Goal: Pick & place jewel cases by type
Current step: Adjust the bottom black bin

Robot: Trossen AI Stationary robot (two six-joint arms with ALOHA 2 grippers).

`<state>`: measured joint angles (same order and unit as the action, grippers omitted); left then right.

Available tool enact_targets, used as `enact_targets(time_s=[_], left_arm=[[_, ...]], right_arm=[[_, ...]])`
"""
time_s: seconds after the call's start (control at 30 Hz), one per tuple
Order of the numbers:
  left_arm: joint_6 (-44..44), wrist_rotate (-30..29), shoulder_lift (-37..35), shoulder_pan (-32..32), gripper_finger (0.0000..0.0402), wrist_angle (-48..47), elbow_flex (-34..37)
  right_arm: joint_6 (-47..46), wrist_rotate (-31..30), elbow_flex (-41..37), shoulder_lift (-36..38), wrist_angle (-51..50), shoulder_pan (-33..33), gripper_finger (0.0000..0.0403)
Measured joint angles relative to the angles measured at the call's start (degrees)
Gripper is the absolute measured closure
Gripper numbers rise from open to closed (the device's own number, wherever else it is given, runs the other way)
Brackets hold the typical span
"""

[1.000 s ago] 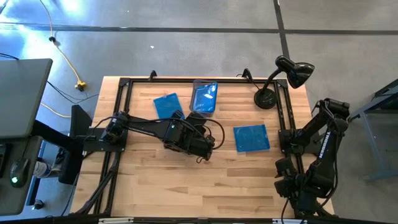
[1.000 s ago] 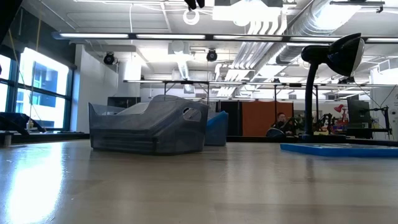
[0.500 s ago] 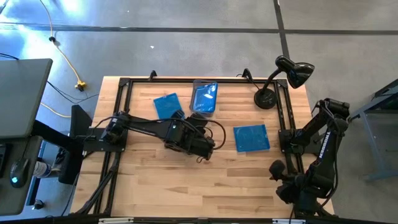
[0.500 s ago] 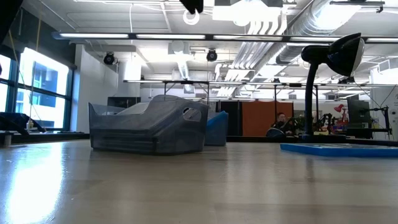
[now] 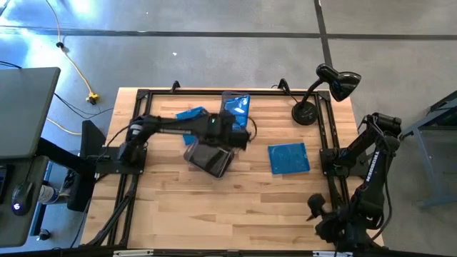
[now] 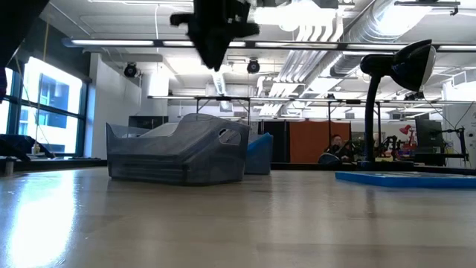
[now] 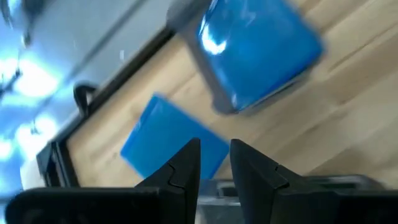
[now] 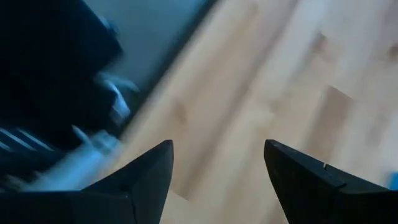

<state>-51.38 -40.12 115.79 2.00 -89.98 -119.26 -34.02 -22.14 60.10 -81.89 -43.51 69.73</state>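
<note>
Wood grain of the table (image 5: 178, 214) is laid out whole only in the high view, where the left gripper (image 5: 239, 135) is seen above the middle, just beside a tub (image 5: 235, 111) that holds a glossy blue case (image 5: 238, 107). A second blue case (image 5: 190, 120) lies flat near the far left, partly hidden by the arm, and a third (image 5: 289, 158) lies flat well to the right. A smoky-grey tub (image 5: 211, 158) sits just in front of the arm. A black desk lamp (image 5: 335, 80) stands at the far right corner.

In the low view the grey tub (image 6: 178, 152) is shown as a translucent ribbed box with a cut-out wall, a blue edge (image 6: 259, 155) peeking behind it; the third case (image 6: 405, 179) is seen as a thin slab, and the lamp (image 6: 401, 71) rises beside it. People are seen far off in the room.

From the left wrist the gripper (image 7: 214, 163) is seen with its fingers (image 7: 180, 171) drawn nearly together, a narrow gap between them and nothing held; beyond lie the flat case (image 7: 168, 137) and the tubbed case (image 7: 258, 50).

The right gripper (image 8: 217, 168) is held over the table's near right edge, fingers (image 8: 143, 177) wide apart and empty, over bare wood.
</note>
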Motion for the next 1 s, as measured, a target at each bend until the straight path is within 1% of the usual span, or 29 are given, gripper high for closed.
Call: enact_targets(time_s=[0.1,0.2,0.3,0.37,0.43,0.5,0.6,0.67,0.77,1.0], left_arm=[[-0.14,3.71,-0.21,-4.63,0.0316,-0.07,3.41],[-1.79,4.26,-0.47,-9.25,0.0316,0.03,6.40],[-3.06,4.21,-0.63,-13.62,0.0316,0.69,9.04],[-1.09,7.44,-0.61,-15.72,0.0316,3.45,11.24],[2.78,11.79,-0.61,-16.65,0.0316,7.37,13.86],[6.82,14.60,-0.55,-16.22,0.0316,11.84,16.17],[13.54,16.12,-0.57,-14.36,0.0316,18.33,18.62],[16.21,17.60,-0.53,-13.07,0.0316,21.72,20.05],[16.94,18.95,-0.52,-10.99,0.0316,21.78,20.77],[16.90,21.42,-0.57,-4.77,0.0316,16.46,23.58]], right_arm=[[-3.26,1.34,0.00,0.00,6.54,0.02,0.0155],[-3.39,0.93,0.00,0.00,12.23,0.02,0.0155],[-0.92,0.12,0.00,0.00,16.02,0.00,0.0155],[0.29,0.07,0.00,0.00,17.66,-0.02,0.0155],[1.14,0.08,0.00,0.00,18.93,0.00,0.0155],[1.38,0.08,0.00,0.00,19.93,0.00,0.0155],[2.46,0.53,0.00,0.00,20.23,0.00,0.0155],[4.61,0.21,0.00,0.00,20.39,0.00,0.0155],[7.26,-0.96,0.00,0.00,20.67,0.00,0.0155],[7.06,-1.42,0.00,0.00,21.80,0.00,0.0155]])
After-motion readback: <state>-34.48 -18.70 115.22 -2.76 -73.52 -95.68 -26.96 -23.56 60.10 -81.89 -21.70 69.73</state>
